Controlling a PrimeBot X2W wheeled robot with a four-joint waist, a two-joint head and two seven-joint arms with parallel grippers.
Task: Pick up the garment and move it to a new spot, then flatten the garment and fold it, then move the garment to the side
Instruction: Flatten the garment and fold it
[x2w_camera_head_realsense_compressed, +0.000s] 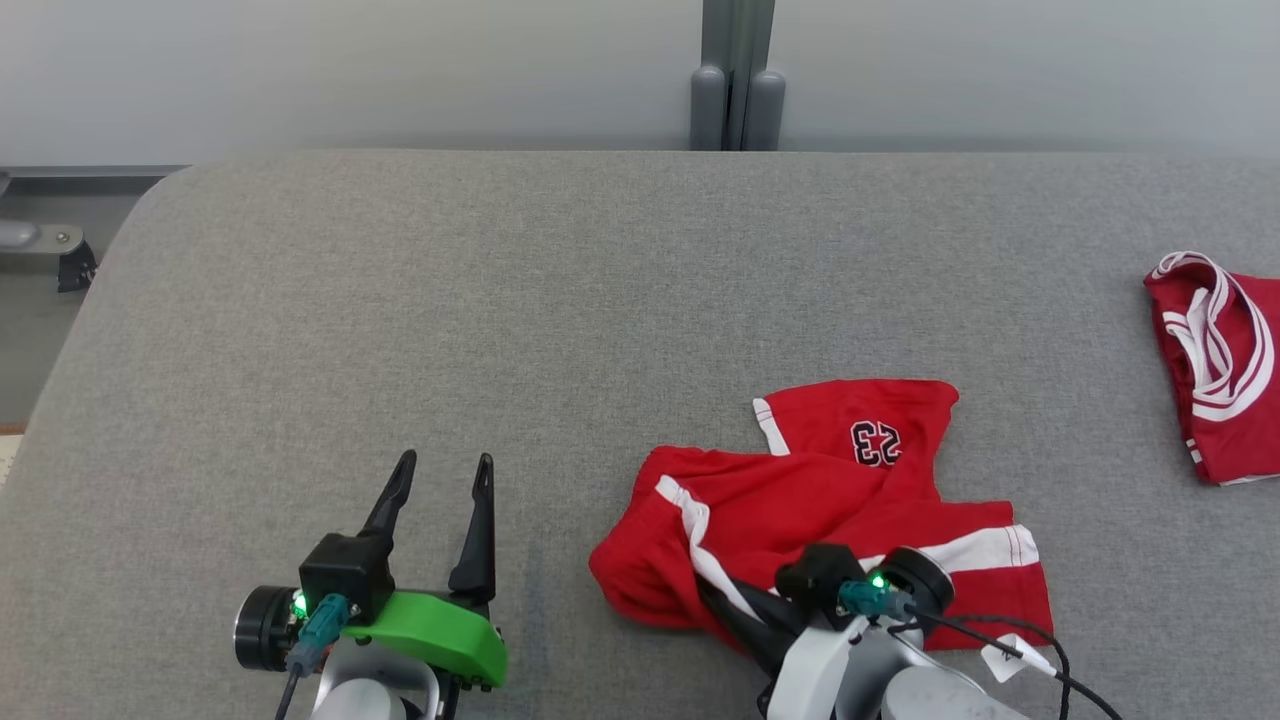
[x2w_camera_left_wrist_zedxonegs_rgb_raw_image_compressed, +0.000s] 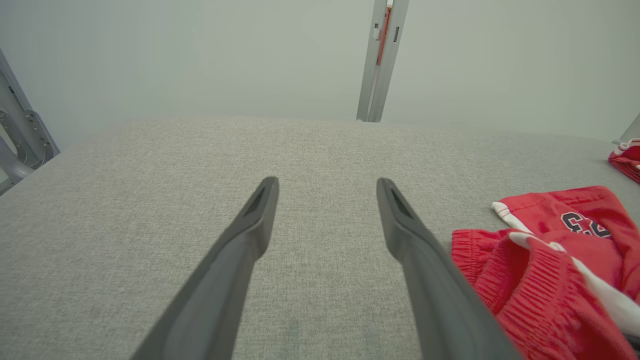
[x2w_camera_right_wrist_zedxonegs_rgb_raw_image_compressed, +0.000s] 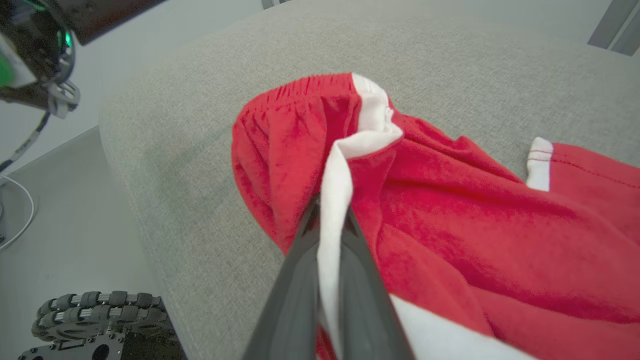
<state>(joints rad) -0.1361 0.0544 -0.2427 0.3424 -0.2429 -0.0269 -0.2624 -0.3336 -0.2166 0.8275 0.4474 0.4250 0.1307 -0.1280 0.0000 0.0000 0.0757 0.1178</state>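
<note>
Pinching the red shorts (x2w_camera_head_realsense_compressed: 830, 490) by their white side stripe (x2w_camera_right_wrist_zedxonegs_rgb_raw_image_compressed: 336, 170), right gripper (x2w_camera_right_wrist_zedxonegs_rgb_raw_image_compressed: 331, 207) is clamped tight on the fabric near the waistband. The red shorts lie crumpled on the grey padded table (x2w_camera_head_realsense_compressed: 500, 300), at its near edge, right of centre, number 23 showing. Left gripper (x2w_camera_head_realsense_compressed: 445, 462) hovers well apart to the left, fingers spread wide, holding nothing. Second red garment (x2w_camera_head_realsense_compressed: 1225, 370) at far right.

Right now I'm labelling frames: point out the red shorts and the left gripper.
red shorts (x2w_camera_head_realsense_compressed: 810, 495), head view, red fabric mid-garment.
left gripper (x2w_camera_head_realsense_compressed: 446, 458), head view, midway between fingertips.
</note>
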